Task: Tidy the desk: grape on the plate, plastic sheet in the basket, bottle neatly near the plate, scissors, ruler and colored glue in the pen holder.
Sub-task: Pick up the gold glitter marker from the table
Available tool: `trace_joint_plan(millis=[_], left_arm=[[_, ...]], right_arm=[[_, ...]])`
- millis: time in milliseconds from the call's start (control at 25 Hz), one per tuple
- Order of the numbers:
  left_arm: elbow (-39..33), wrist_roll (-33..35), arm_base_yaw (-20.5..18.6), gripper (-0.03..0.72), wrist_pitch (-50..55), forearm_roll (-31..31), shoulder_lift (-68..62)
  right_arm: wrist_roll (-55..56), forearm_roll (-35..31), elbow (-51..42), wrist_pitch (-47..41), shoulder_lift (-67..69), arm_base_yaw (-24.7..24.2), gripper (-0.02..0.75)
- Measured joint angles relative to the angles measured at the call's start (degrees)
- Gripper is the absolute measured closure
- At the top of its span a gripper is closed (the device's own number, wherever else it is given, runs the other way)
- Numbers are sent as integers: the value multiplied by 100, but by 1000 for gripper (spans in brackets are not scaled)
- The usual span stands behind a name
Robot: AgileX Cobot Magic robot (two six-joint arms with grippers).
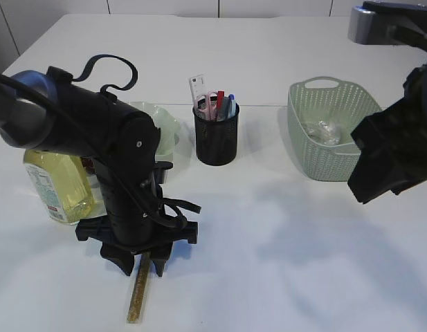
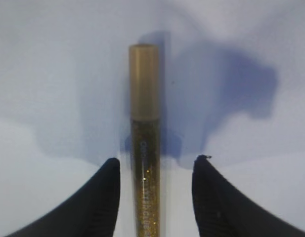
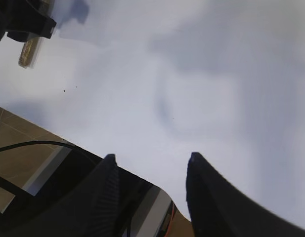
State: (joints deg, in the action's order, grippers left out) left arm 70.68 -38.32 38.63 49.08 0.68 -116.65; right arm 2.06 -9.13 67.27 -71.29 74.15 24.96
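Note:
The colored glue (image 2: 145, 123), a gold glitter tube with a tan cap, lies on the white table. My left gripper (image 2: 157, 160) is open, its fingers (image 2: 105, 197) on either side of the tube with gaps on both sides. In the exterior view that gripper (image 1: 142, 268) points down over the glue (image 1: 138, 294). The yellow bottle (image 1: 57, 183) stands behind the left arm. The pale green plate (image 1: 165, 121) is partly hidden; the grape shows in part between the bottle and the left arm. A ruler (image 1: 197, 88) and pink handles (image 1: 212, 104) stick out of the black pen holder (image 1: 216, 138). The plastic sheet (image 1: 322, 131) lies in the basket (image 1: 331, 159). My right gripper (image 3: 152, 157) is open and empty.
The right arm (image 1: 392, 155) hangs above the table's right side, in front of the basket. In the right wrist view the table's front edge (image 3: 93, 153) and the floor below show, with the glue (image 3: 29, 52) far off at top left.

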Motion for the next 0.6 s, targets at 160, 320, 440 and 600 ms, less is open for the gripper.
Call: trace_joint_plan(millis=[160, 320, 440, 600], left_arm=[[0, 0, 0, 337, 0, 10, 0], [0, 0, 0, 337, 0, 21, 0], [0, 0, 0, 337, 0, 59, -9], [0, 0, 0, 337, -33, 97, -78]], right_arm=[[0, -8, 0, 0, 0, 0, 374], [0, -45, 0, 0, 0, 0, 373], [0, -81, 0, 0, 0, 0, 374], [0, -91, 0, 0, 0, 0, 374]])
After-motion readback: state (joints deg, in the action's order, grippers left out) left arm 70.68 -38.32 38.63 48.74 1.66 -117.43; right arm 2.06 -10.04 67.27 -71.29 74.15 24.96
